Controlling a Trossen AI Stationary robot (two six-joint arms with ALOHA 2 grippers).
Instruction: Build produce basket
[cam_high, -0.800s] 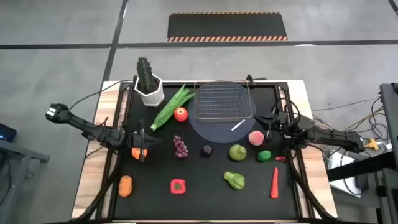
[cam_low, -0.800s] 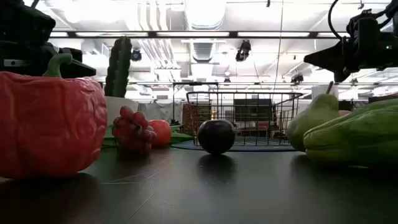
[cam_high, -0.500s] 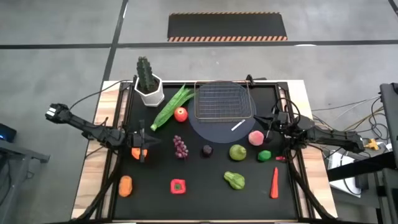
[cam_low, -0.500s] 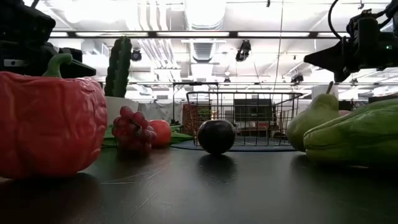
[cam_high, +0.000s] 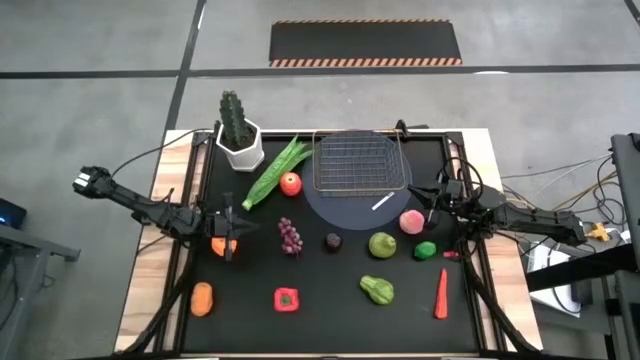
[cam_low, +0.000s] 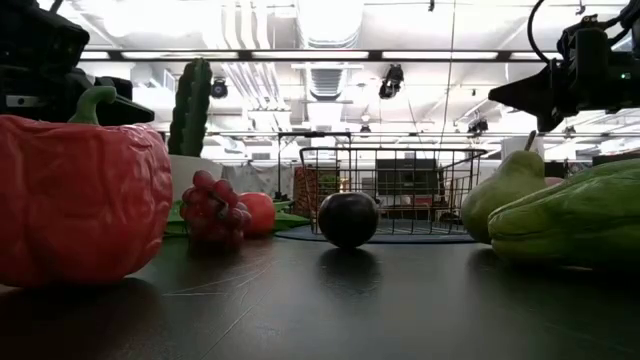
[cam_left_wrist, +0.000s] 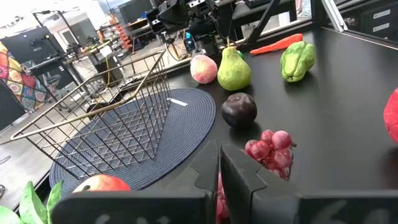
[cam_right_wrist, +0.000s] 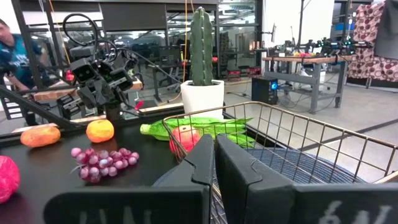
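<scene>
The wire-mesh basket (cam_high: 360, 163) stands by its bottom on a round grey disc (cam_high: 345, 212) at the table's far middle. Toy produce lies scattered on the black mat. A long green vegetable (cam_high: 275, 172) and a red fruit (cam_high: 291, 183) lie left of the basket. Purple grapes (cam_high: 290, 235), a dark plum (cam_high: 333, 241), a green pear (cam_high: 382, 243) and a pink peach (cam_high: 411, 221) lie in a row nearer. My left gripper (cam_high: 232, 226), shut, hovers over an orange (cam_high: 224, 244). My right gripper (cam_high: 437, 205), shut, hangs beside the peach.
A cactus in a white pot (cam_high: 238, 135) stands at the far left corner. A red pepper (cam_low: 80, 200), an orange vegetable (cam_high: 202, 298), a green vegetable (cam_high: 377, 289) and a red carrot (cam_high: 441, 293) lie along the near side. A small white piece (cam_high: 383, 203) rests on the disc.
</scene>
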